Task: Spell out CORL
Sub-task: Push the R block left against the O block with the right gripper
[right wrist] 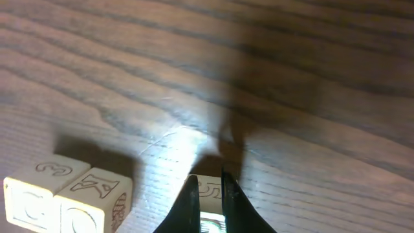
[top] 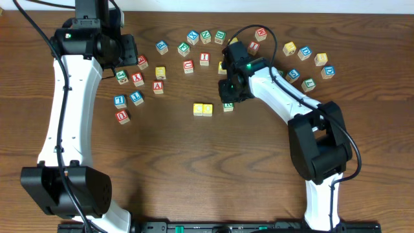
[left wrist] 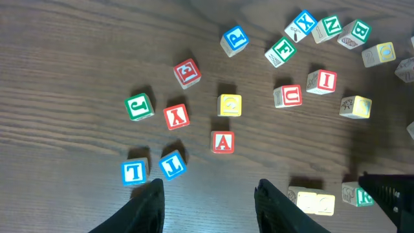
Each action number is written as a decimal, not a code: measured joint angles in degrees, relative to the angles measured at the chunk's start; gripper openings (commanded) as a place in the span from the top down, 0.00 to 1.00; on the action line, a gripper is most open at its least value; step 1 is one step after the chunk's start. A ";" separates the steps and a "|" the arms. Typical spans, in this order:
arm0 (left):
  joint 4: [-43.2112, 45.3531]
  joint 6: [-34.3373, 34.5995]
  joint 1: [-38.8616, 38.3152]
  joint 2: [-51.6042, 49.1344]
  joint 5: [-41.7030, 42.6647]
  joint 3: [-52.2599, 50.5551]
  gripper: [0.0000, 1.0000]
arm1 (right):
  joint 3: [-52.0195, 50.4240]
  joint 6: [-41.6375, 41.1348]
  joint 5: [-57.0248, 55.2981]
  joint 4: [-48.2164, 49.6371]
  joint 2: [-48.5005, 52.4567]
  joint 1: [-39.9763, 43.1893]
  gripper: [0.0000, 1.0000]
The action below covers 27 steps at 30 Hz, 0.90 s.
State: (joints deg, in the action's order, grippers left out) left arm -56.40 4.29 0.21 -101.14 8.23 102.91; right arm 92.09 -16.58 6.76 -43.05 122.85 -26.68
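Overhead, two yellow blocks (top: 202,109) sit touching in the middle of the table (top: 194,168). I take them for the start of the word, though their letters are too small to read from up here. Just to their right, with a small gap between, lies a green R block (top: 228,107), and the right gripper (top: 228,97) is right on top of it. Other loose blocks are strewn along the far side, and the left arm (top: 65,103) reaches over the cluster on its own side.

Left wrist view: the left gripper (left wrist: 210,208) hangs with its fingers about halfway apart and nothing between them. It is above a blue L block (left wrist: 172,164), which lies just beside a blue T block (left wrist: 134,172). Down in the corner, the green block's R reads plainly.

Right wrist view: the fingers are pressed almost together — only a slit, far too narrow to hold a block. Their tips are down at the R block's top edge; whether they touch it I cannot tell. The yellow pair shows off to the lower left.

My guess is that the third letter is being settled into line. It needs sliding up against the pair; then comes the L, which the left gripper looks best placed to fetch.
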 measured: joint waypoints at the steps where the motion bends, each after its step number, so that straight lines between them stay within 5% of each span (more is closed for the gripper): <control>1: 0.00 0.00 0.00 0.00 0.00 0.00 0.55 | 0.00 0.33 0.17 -0.26 0.00 -0.20 0.93; 27: -0.13 0.22 -1.20 -0.04 0.11 -2.86 0.56 | 2.19 -4.52 0.57 -10.80 -1.95 3.72 0.99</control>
State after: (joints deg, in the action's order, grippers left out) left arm -56.53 4.51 -0.99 -101.19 8.34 100.05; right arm 94.28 -21.10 7.33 -53.84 120.90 -22.96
